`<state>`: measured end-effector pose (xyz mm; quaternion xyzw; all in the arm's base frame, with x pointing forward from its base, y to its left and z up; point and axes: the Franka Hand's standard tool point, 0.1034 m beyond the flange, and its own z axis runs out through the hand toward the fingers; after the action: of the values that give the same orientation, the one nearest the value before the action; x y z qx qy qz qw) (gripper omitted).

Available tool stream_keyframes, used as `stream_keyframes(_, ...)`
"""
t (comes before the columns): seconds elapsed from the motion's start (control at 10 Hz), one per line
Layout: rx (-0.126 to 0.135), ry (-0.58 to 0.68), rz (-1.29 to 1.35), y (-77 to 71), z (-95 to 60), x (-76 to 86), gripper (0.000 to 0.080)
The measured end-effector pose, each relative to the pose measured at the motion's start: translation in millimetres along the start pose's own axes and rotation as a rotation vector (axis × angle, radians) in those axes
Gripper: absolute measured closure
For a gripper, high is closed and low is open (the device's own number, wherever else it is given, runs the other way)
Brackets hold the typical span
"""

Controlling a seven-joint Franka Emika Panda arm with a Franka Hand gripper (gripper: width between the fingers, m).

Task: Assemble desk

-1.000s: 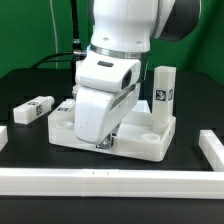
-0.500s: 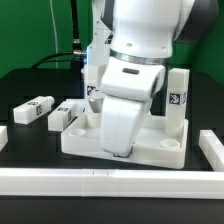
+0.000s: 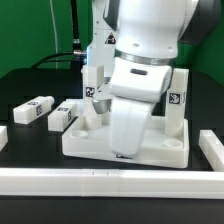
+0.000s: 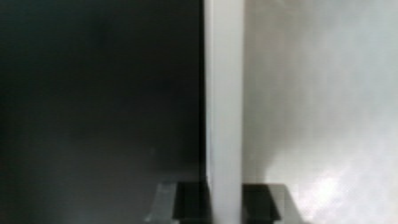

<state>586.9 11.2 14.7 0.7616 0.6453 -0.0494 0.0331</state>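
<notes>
The white desk top lies on the black table with its raised rim up. Two white legs stand upright at its far corners, one on the exterior view's right and one on the left. My gripper is down at the front rim, its fingertips hidden behind the hand. In the wrist view my gripper is shut on the desk top's thin white rim wall, with a dark finger on each side. Two loose tagged legs lie on the table to the left.
A long white rail edges the table's front, with short pieces at the right and left. Black cables hang at the back left. The arm's body hides the middle of the desk top.
My gripper and the desk top have slid toward the exterior view's right, most of it in the first half second. The loose legs have not moved.
</notes>
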Motion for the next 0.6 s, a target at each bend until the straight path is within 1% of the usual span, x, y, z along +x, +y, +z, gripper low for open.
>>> stream_keyframes(0.2, -0.004, 0.001, -0.033, 11.0, -0.8, 16.8, 0.0739)
stream_keyframes(0.4, -0.007, 0.002, -0.044, 17.4, -2.3, 24.1, 0.0739)
stream_keyframes(0.6, -0.017, 0.0, -0.034, 23.4, -5.3, 25.3, 0.0739)
